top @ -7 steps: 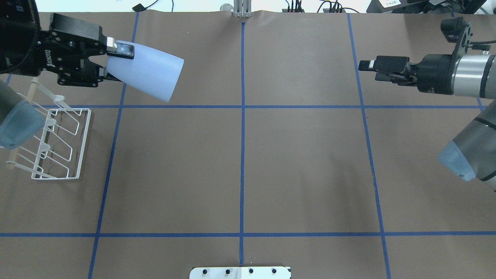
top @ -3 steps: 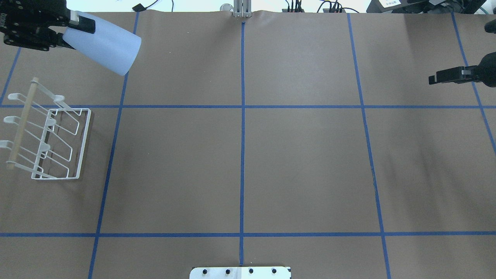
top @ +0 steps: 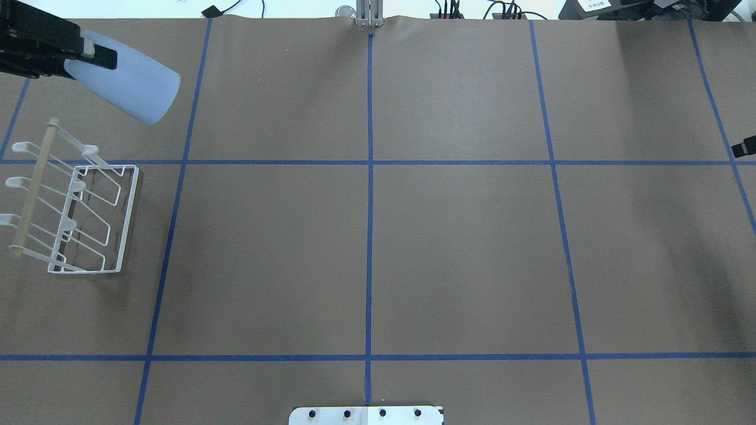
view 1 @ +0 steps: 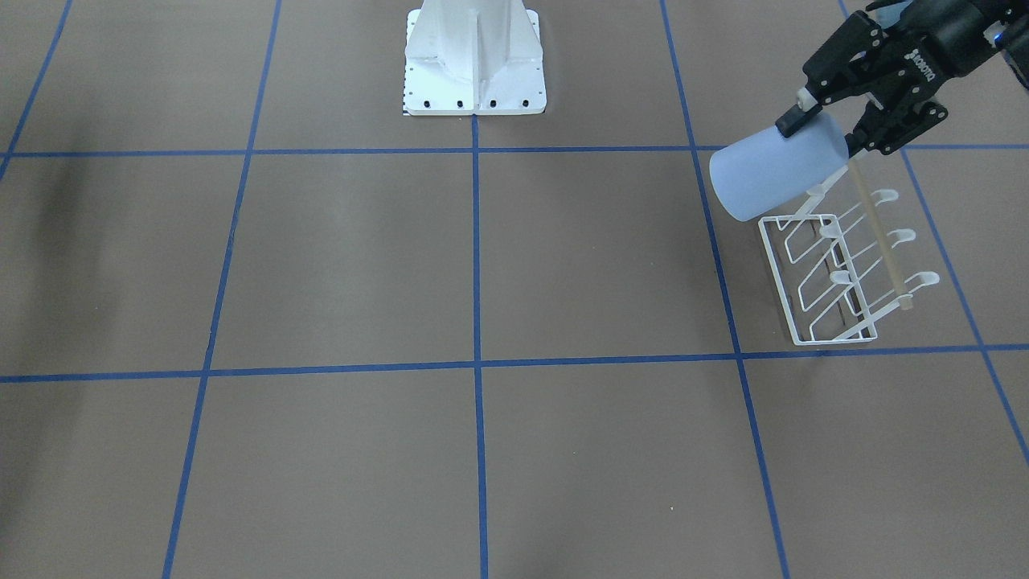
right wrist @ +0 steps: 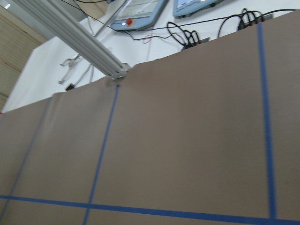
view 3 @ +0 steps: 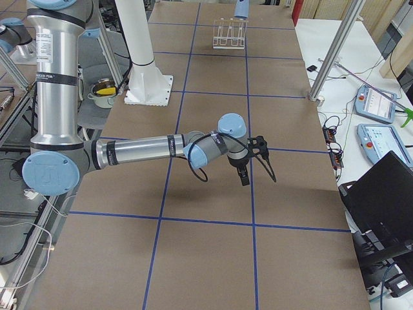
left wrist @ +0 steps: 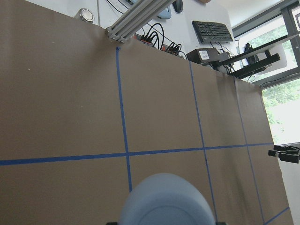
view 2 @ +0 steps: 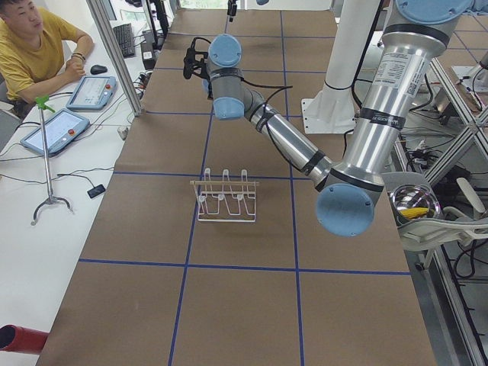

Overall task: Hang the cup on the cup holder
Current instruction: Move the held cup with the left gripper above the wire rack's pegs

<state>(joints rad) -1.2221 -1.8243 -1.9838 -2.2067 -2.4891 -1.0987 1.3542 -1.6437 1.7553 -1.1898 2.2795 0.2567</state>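
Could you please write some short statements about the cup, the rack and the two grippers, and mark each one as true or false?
1. The left gripper holds the cup. True.
2. The cup hangs on a prong of the rack. False: it is in the air, off the rack, and all the prongs are bare.
3. The cup is upright. False: it is tilted almost onto its side, with the wider end away from the gripper.
4. The rack stands on the table on the robot's left side. True.
5. The right gripper touches the rack. False: it is at the opposite side of the table.
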